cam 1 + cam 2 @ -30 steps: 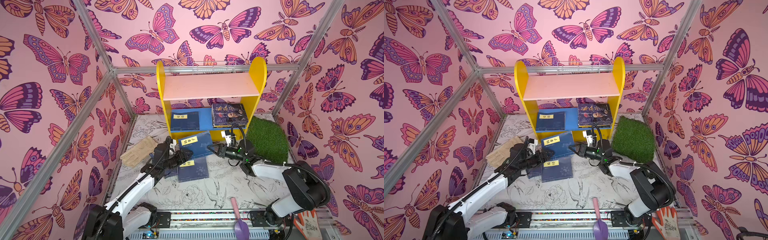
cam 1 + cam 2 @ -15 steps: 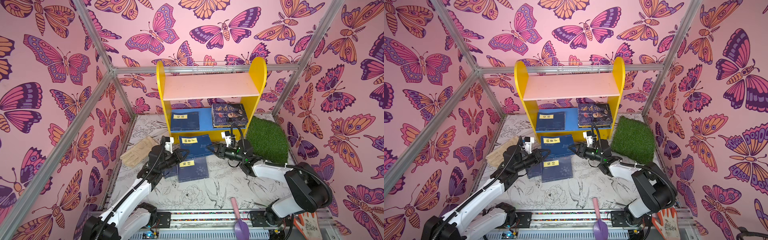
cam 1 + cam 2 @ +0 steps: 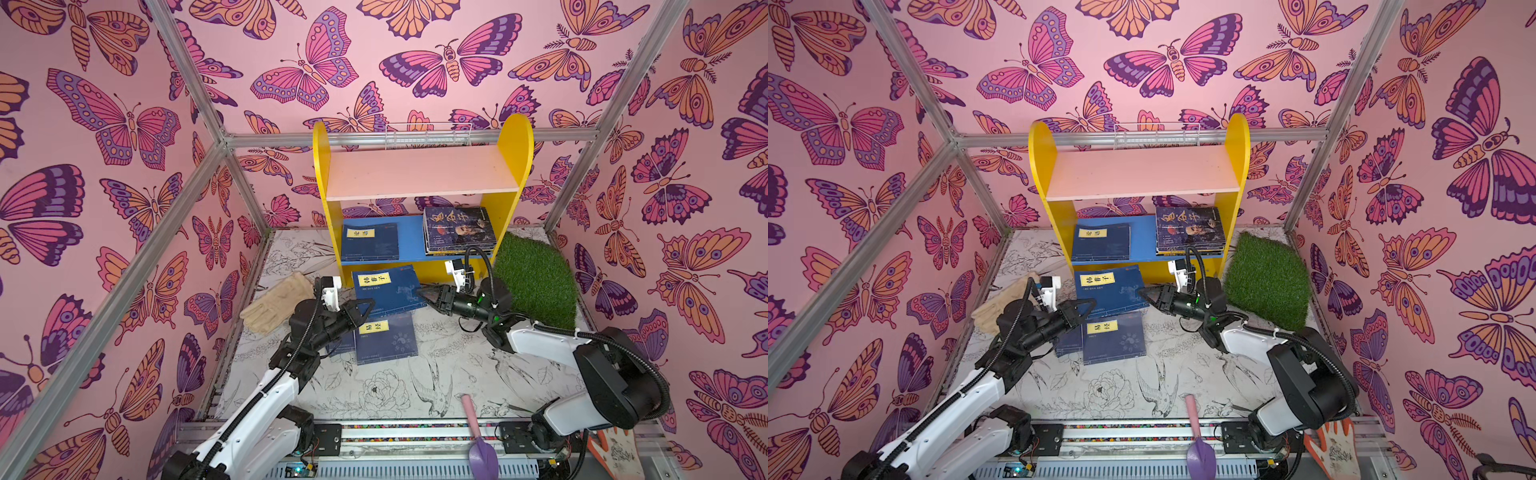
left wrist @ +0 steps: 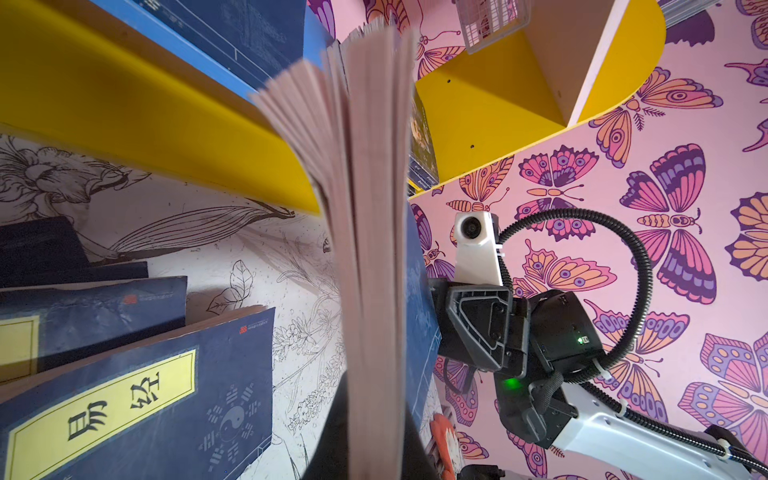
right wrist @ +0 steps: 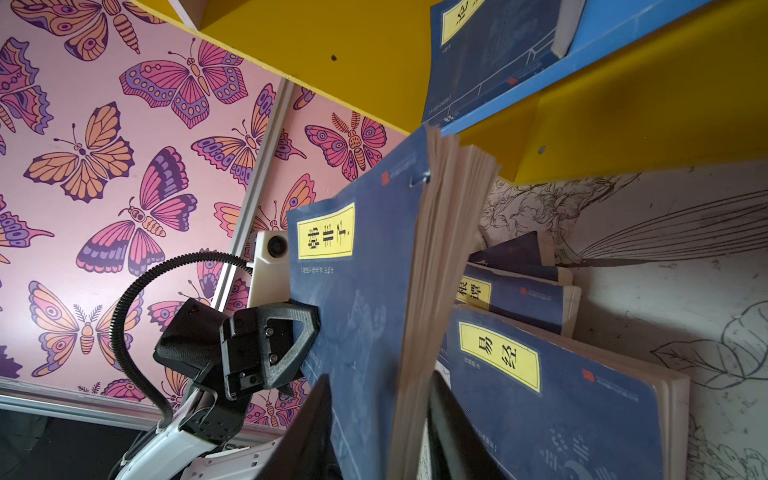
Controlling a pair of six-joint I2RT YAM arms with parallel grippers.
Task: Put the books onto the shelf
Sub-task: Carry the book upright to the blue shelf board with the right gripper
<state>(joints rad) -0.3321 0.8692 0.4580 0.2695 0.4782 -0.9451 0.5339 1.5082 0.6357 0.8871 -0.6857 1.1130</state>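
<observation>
Book [image 3: 388, 291]: left edge clamped in the clenched left end effector [image 3: 365, 309], right edge between the parted jaws of the right end effector [image 3: 422, 293], long axis spanning both, off the desk just before the shelf [image 3: 411, 243].

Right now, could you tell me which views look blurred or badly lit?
Left wrist view: the page edges of the held book are smeared, too close up. Right wrist view: its pages are soft, its yellow label crisp. Both top views: sharp, evenly lit, no glare.
</observation>
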